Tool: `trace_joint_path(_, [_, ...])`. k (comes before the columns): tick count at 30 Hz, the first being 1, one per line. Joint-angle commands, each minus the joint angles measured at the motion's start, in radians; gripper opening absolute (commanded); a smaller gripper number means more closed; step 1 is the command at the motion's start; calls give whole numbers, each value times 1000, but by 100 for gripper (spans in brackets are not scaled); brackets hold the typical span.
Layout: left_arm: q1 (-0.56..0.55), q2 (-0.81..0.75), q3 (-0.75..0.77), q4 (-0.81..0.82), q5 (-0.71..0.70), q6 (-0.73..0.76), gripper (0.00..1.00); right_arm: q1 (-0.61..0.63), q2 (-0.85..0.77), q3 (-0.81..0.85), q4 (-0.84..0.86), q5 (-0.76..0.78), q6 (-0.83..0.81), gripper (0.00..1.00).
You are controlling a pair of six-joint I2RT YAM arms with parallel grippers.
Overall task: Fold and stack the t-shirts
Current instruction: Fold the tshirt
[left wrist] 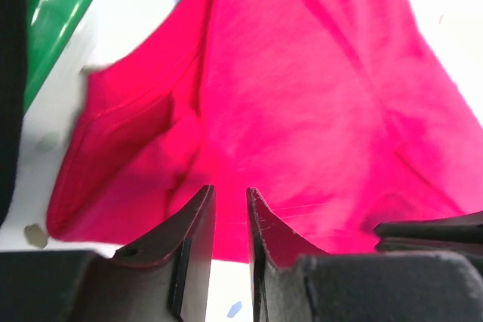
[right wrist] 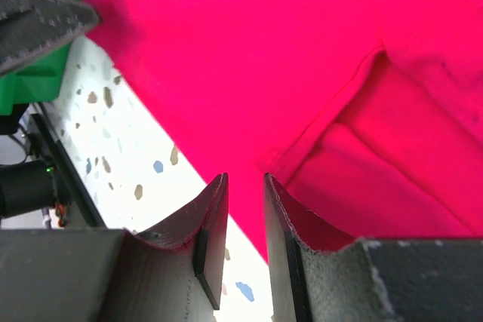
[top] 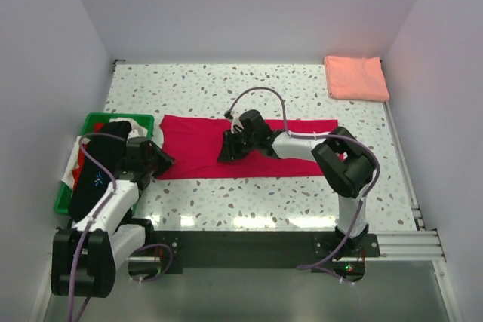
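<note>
Left gripper (left wrist: 229, 191), jaws slightly parted and empty, hovers at the crimson t-shirt (top: 196, 148) left corner. Right gripper (right wrist: 245, 179) sits mid-hem, grip unclear. Both seem staged for the next fold.

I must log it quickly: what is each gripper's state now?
Left gripper: slightly open, empty, over the crimson t-shirt.
Right gripper: slightly open, empty too.

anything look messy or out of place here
Clothes spill over the left rim of the green crate instead of sitting inside it. The red shirt lies in a long band, rumpled at its left end. The pink shirt in the far right corner is folded neatly.
</note>
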Motion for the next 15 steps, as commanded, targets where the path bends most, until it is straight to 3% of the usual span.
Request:
trace_joint_path(1, [-4, -35, 72, -17, 9, 4, 28, 4, -109, -19, 38, 31, -27, 29])
trace_joint_path(4, [-5, 3, 95, 15, 27, -14, 28, 3, -189, -32, -49, 165, -39, 32])
trace_joint_path(10, [-91, 161, 200, 38, -48, -63, 26, -66, -298, 29, -393, 633, -63, 50])
trace_joint_path(15, [-149, 295, 256, 53, -124, -154, 17, -302, -338, 6, -487, 652, -56, 52])
